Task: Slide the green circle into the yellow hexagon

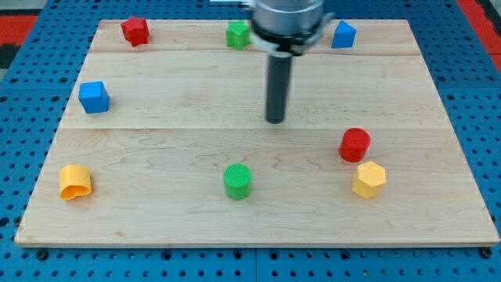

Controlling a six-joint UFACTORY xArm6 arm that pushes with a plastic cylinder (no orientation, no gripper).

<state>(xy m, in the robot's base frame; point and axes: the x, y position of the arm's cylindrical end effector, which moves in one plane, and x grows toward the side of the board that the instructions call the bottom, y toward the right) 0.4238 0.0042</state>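
The green circle (237, 181) stands on the wooden board near the view's bottom middle. The yellow hexagon (369, 180) lies to the view's right of it, at about the same height, with a wide gap between them. My tip (275, 120) is above the green circle and a little to its right, touching no block. A red circle (355, 145) sits just above the yellow hexagon, close to it.
A yellow block (75, 182) lies at the bottom left. A blue cube (94, 97) sits at the left. Along the top edge are a red block (135, 30), a green block (238, 34) and a blue block (343, 34). The board (156, 227) rests on blue pegboard.
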